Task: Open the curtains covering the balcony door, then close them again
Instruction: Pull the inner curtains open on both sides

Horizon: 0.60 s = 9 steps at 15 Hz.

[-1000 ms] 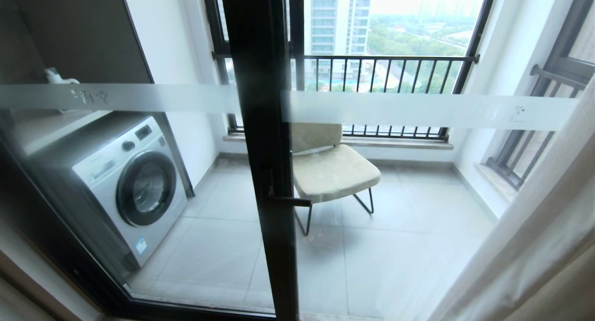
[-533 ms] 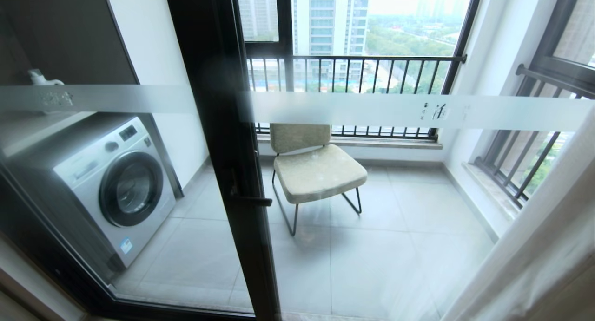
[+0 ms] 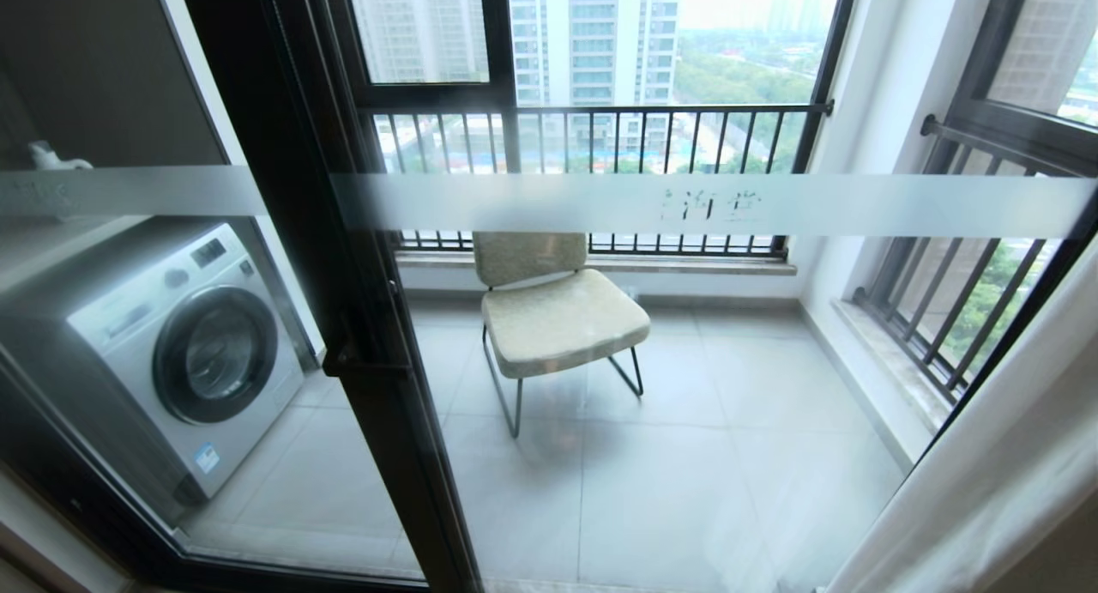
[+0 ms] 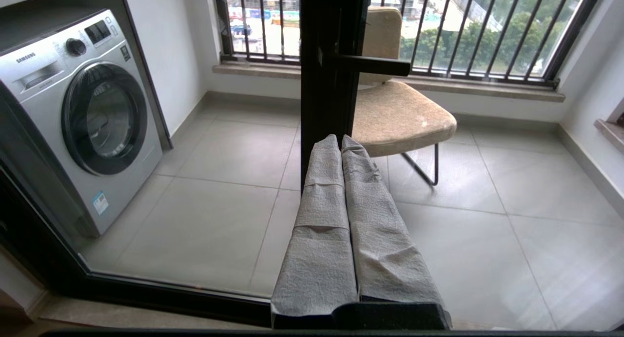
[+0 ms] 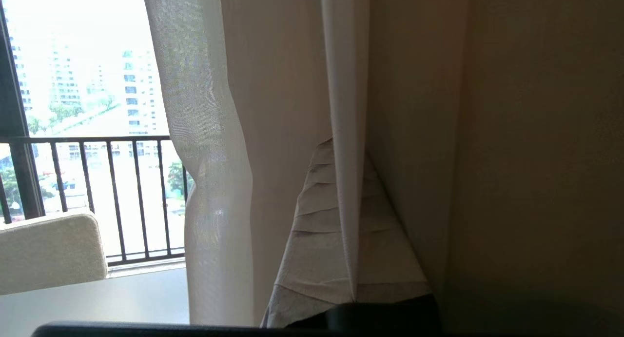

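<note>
- Curtains (image 3: 986, 481) are being kept bunched at the right edge of the door (image 3: 360, 335), leaving the glass uncovered.
- A sheer fold is being pinched between the closed fingers of the right gripper (image 5: 352, 181).
- The left gripper (image 4: 340, 141) is being held closed and empty, pointing at the door frame.
- A chair (image 3: 549, 310) and washer (image 3: 171, 353) are being shown beyond the glass.

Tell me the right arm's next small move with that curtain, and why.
Probably keep carrying the curtains sideways in the shut right pincer: a fold is pinched between its fingers, and the balcony door glass stands mostly uncovered, fabric bunched at the right edge.
</note>
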### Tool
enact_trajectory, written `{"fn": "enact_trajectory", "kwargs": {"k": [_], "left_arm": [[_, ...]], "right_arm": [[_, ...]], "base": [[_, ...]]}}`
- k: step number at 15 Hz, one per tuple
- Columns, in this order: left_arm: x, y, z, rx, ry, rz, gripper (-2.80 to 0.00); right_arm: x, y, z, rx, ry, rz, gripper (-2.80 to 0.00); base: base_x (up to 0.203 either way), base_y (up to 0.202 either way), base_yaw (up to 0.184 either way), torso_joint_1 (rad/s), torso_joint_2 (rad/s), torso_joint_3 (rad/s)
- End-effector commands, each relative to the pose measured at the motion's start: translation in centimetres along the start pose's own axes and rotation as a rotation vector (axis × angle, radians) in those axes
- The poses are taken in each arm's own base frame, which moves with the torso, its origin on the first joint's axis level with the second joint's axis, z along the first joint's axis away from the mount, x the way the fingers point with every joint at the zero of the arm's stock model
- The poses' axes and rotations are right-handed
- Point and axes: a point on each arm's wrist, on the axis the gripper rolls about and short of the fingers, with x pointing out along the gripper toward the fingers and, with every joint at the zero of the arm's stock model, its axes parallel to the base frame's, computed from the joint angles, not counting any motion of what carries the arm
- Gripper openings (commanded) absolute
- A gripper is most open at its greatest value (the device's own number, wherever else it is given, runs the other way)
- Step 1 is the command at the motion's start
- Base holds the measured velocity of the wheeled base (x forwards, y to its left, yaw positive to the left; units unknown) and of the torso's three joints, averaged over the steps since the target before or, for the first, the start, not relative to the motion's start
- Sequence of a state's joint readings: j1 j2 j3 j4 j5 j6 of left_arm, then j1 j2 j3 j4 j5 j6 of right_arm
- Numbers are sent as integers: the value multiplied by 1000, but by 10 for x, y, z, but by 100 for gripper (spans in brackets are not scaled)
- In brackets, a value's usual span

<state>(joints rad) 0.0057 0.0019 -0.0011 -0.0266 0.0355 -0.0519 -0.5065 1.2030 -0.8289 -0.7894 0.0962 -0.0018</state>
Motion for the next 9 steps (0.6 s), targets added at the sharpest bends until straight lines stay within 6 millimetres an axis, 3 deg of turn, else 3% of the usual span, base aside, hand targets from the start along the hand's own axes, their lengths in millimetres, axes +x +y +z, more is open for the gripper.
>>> {"fn": "enact_trajectory", "kwargs": {"k": [1, 9], "left_arm": [[0, 0, 0, 0, 1, 2, -280], [0, 0, 0, 0, 1, 2, -280]], "right_arm": [[0, 0, 1, -1, -6, 1, -280], [0, -5, 3, -12, -11, -24, -280]], "base": [[0, -211, -6, 2, 2, 4], [0, -189, 1, 4, 3, 1]]}}
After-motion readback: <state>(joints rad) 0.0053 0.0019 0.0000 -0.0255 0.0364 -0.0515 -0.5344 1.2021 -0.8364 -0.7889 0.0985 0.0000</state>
